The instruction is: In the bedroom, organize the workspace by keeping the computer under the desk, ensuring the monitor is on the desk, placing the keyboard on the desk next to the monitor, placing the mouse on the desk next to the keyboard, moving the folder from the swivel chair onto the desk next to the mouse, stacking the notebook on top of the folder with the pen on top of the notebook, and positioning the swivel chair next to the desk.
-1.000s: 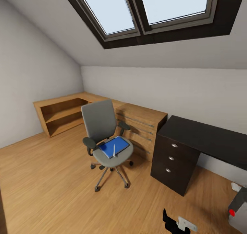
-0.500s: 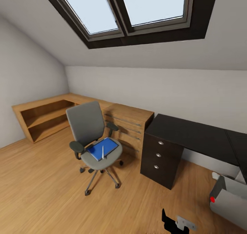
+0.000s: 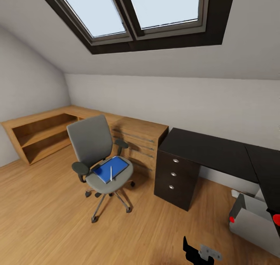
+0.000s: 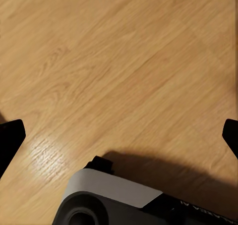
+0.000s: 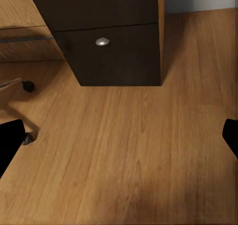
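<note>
The grey swivel chair stands on the wood floor, left of the desk. A blue folder lies on its seat with the white pen on top. The desk's dark drawer unit faces me. The light grey computer sits on the floor at the right, beside the desk. A black corner with a red dot pokes in at the right edge; I cannot tell what it is. Keyboard, mouse, notebook and monitor are out of view. My left gripper and right gripper hang open over bare floor.
A light-wood chest of drawers and low shelves line the back wall left of the desk. A caster on the chair's base stands near the drawer unit. My own base sits under the left gripper. A sloped ceiling with skylights is overhead.
The whole head view has slid left as the camera turned right. More of the desk and the computer has come into sight. The chair, folder and pen keep their places.
</note>
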Controlling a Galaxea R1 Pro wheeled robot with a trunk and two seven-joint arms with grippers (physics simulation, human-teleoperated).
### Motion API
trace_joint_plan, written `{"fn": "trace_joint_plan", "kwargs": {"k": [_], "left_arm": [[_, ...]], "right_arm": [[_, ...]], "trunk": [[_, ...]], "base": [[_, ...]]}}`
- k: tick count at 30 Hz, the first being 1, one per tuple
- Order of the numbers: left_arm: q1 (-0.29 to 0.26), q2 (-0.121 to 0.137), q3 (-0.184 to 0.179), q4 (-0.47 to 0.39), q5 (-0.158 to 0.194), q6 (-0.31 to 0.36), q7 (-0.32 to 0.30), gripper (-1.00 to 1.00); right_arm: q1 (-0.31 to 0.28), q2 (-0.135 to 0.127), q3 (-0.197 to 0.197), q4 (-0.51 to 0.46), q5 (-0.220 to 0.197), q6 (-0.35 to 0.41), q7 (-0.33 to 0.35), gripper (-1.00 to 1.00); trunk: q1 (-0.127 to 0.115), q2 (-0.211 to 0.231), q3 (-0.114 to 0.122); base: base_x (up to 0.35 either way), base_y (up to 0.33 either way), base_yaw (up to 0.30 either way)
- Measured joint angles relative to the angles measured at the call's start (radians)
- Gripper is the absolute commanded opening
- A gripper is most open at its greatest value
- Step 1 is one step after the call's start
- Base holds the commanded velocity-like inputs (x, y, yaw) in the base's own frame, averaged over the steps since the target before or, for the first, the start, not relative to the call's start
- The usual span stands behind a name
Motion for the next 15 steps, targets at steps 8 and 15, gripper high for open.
{"fn": "trace_joint_plan", "kwargs": {"k": [8,15], "left_arm": [[0.000,0.000,-0.001,0.000,-0.003,-0.012,0.004,1.00],[0.000,-0.001,-0.002,0.001,-0.005,-0.014,0.000,1.00]], "right_arm": [[0.000,0.000,0.000,0.000,0.000,0.000,0.000,1.00],[0.000,0.000,0.000,0.000,-0.001,0.000,0.000,1.00]], "trunk": [[0.000,0.000,-0.009],[0.000,0.000,-0.011]], "base": [[0.000,0.000,-0.039],[0.000,0.000,-0.005]]}}
